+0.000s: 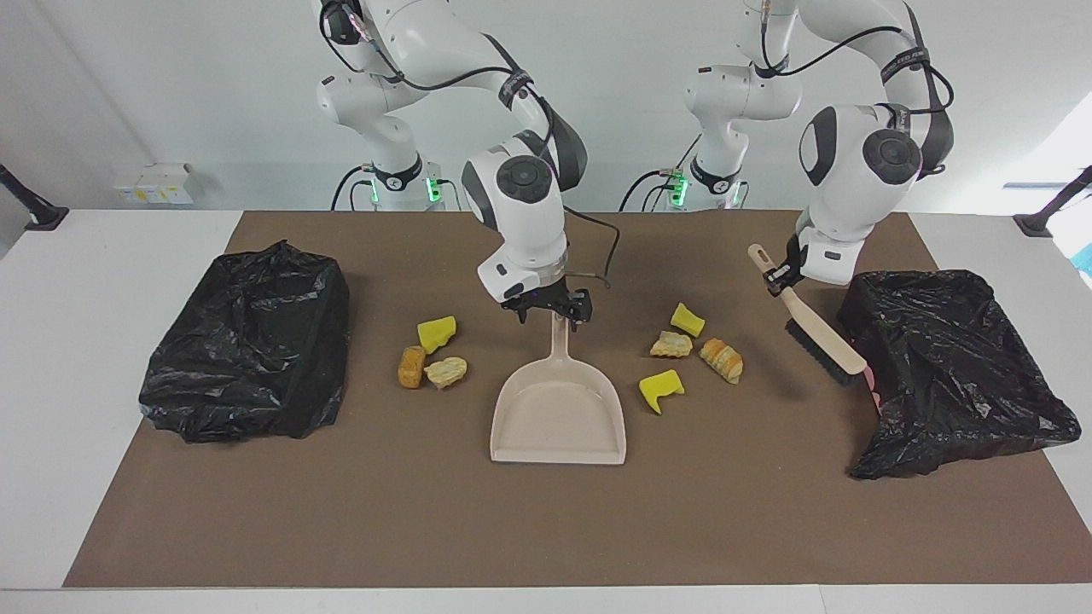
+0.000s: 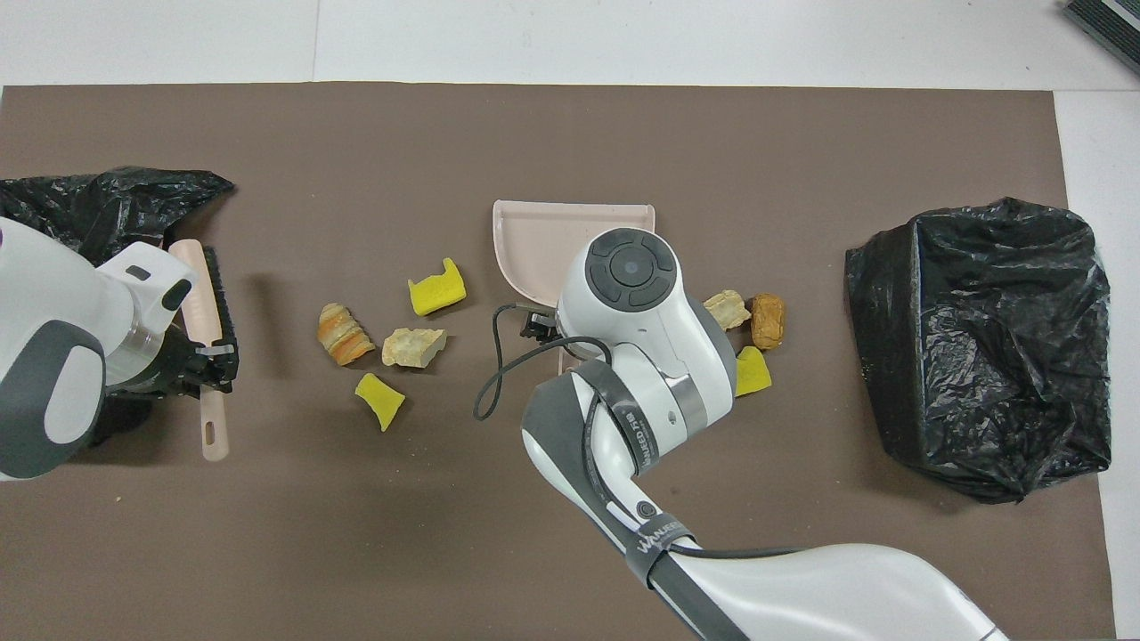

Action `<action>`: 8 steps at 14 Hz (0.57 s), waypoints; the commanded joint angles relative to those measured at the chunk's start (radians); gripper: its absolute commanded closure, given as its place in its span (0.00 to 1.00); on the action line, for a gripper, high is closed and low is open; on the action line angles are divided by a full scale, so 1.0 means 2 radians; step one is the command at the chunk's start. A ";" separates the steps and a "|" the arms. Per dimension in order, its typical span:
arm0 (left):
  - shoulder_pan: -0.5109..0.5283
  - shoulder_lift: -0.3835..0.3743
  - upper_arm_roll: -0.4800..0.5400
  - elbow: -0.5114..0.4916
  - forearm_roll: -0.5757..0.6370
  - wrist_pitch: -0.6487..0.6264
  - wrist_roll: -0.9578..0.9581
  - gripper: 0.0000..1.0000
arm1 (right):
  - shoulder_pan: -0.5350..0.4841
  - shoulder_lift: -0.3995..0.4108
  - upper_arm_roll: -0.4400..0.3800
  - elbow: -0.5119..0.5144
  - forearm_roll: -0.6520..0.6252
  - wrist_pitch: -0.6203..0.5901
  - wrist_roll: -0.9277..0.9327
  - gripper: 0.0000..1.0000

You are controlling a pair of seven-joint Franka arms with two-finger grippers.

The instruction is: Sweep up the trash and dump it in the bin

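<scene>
My left gripper is shut on the handle of a beige brush, which hangs bristles down beside the bin at the left arm's end. My right gripper is open, low over the handle's end of the beige dustpan, a finger on each side. Trash lies in two groups beside the pan. One group holds yellow foam, a tan lump, a crusty lump and yellow foam. The other holds yellow foam, a brown lump and a tan lump.
A second bin lined with a black bag stands at the right arm's end. A brown mat covers the table. In the overhead view my right arm's wrist hides the pan's handle and part of its tray.
</scene>
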 commanded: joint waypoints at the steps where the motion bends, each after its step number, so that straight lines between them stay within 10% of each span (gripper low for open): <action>1: 0.014 -0.006 -0.006 -0.022 0.004 0.016 0.084 1.00 | 0.004 -0.003 0.001 -0.012 0.011 0.007 -0.025 0.08; 5: 0.007 -0.011 -0.006 -0.059 0.002 0.046 0.089 1.00 | 0.005 -0.004 0.001 -0.007 0.010 -0.010 -0.025 1.00; 8: 0.003 -0.018 -0.009 -0.081 0.001 0.061 0.090 1.00 | 0.003 -0.004 0.002 -0.005 0.011 -0.004 -0.042 1.00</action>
